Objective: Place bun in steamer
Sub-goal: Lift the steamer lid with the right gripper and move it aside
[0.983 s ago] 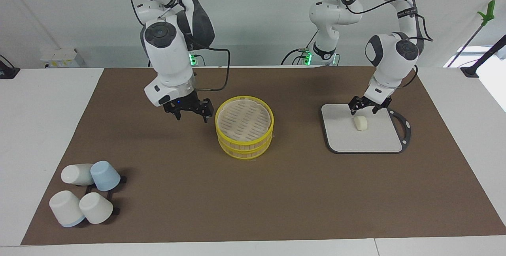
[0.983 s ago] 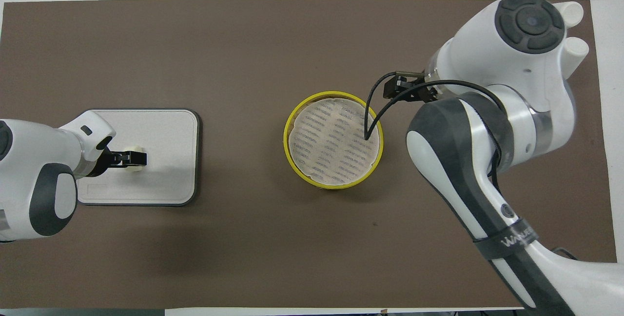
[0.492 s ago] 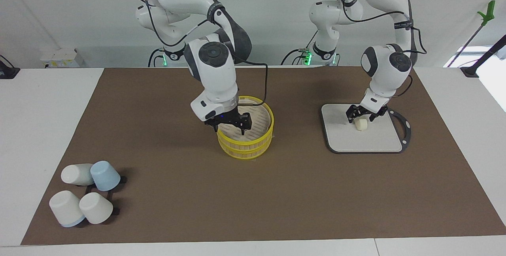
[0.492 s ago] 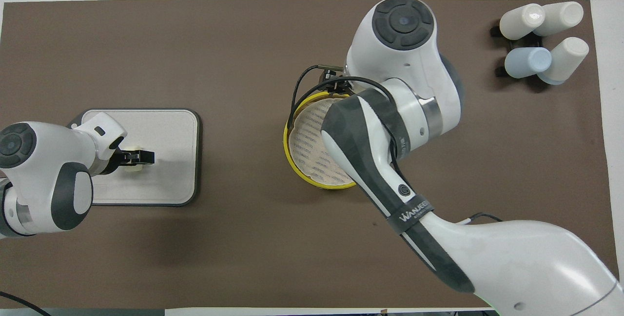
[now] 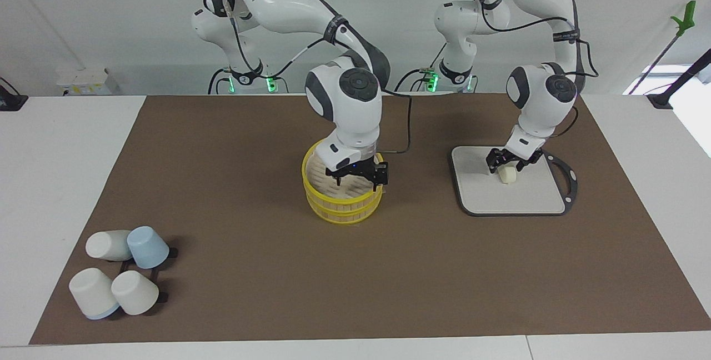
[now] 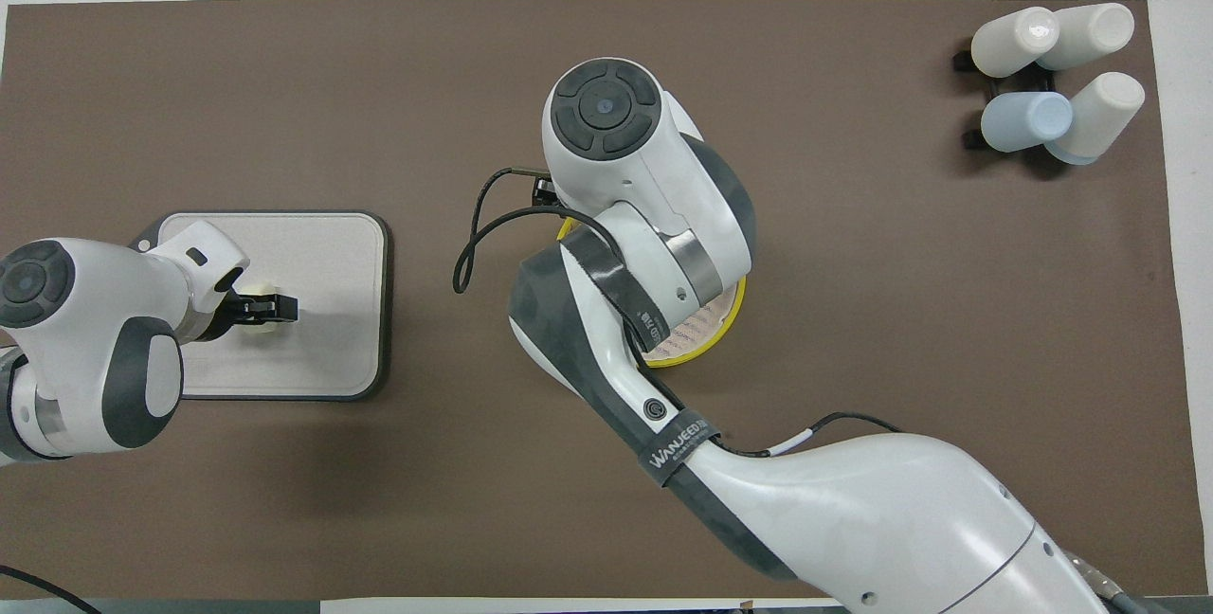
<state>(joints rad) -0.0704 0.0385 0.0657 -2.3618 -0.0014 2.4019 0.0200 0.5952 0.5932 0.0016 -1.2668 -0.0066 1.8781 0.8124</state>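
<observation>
Bun: a small pale lump lying on the grey board, near the middle of the board; bare board lies open around it toward the handle and away from the robots
Left gripper: low over the board, its fingers straddling the bun on two sides; whether the jaws are pressing on the bun or just beside it I cannot tell
Steamer: two stacked tiers with yellow rims, in the middle of the brown mat, well apart from the board; its slatted floor holds nothing that shows
Right gripper: over the steamer, at the rim toward the left arm's end; jaws spread wide, nothing between them; in the overhead view the arm covers most of the basket
Cups: four, white and pale blue, clustered at the mat's corner toward the right arm's end, farthest from the robots
Open room: bare mat between steamer and board; wide bare mat along the edge farthest from the robots
</observation>
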